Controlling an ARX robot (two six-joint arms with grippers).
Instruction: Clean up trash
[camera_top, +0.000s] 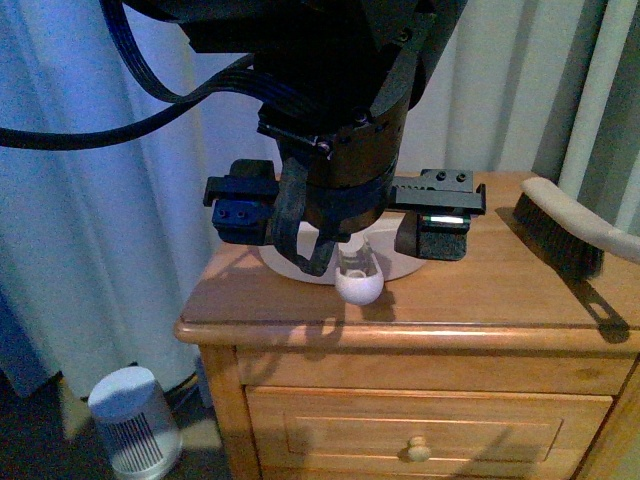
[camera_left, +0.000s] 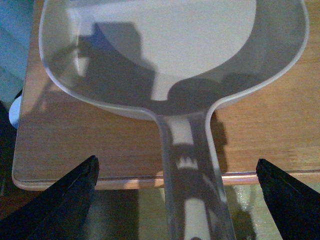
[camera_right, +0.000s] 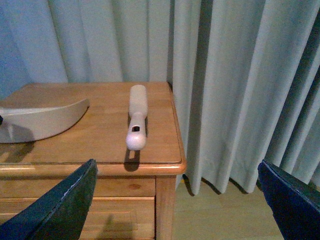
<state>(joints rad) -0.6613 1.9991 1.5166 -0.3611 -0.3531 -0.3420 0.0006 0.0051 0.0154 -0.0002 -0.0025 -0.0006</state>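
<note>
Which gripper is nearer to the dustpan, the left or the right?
Left. The left gripper is directly over the dustpan, its open fingers on either side of the handle. The right gripper stands off to one side, facing the brush instead.

white brush handle (camera_right: 136, 117) lay on nightstand (camera_right: 100, 95), beige dustpan (camera_right: 40, 120) near it; curtains (camera_right: 240, 75) behind; right gripper (camera_right: 176, 167) gaped wide

You see a wooden nightstand (camera_top: 500, 290) with a drawer (camera_top: 420, 430) under its top. A beige dustpan (camera_left: 175, 50) lies on the top, its handle reaching out over the front edge. A brush (camera_top: 565, 225) lies near the right edge.
</note>
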